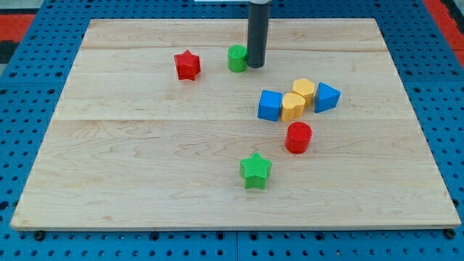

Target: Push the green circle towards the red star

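Note:
The green circle (236,58) sits on the wooden board near the view's top, a little right of the red star (188,65). A gap of bare wood lies between them. My tip (256,66) stands right against the green circle's right side, touching or nearly touching it. The rod rises straight up out of the view's top.
A cluster lies right of centre: a blue cube (270,105), two yellow blocks (292,106) (304,90) and a blue block (326,97). A red cylinder (298,137) sits below them. A green star (255,170) lies lower centre. The wooden board (130,174) rests on a blue pegboard.

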